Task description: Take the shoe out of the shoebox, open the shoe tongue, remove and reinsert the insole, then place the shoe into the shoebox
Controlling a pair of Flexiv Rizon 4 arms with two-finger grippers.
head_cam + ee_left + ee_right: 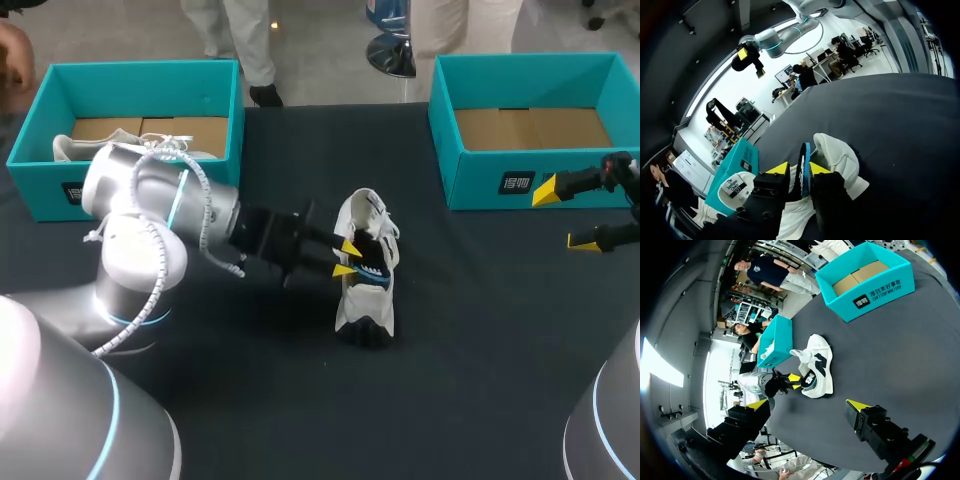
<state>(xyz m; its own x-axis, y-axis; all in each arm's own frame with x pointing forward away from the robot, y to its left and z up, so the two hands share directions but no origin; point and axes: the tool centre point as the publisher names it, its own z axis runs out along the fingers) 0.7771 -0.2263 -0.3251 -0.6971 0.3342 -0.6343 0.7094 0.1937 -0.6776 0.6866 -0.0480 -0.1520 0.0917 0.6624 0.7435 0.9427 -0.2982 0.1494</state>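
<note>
Well, your table [480,380] carries two teal boxes: the left box [130,75] with a second shoe [70,148] inside, and the right box [470,180] near your right gripper [563,215], which gapes wide and holds nothing. Between the boxes sits the shoe [365,310]. Your left gripper [347,258] is at its mouth, around a blue strip [804,170]; whether it grips, you cannot tell.

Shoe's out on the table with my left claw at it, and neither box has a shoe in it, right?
Not quite: the head view shows a second shoe in the left box; only the right box has none. The rest holds.
</note>
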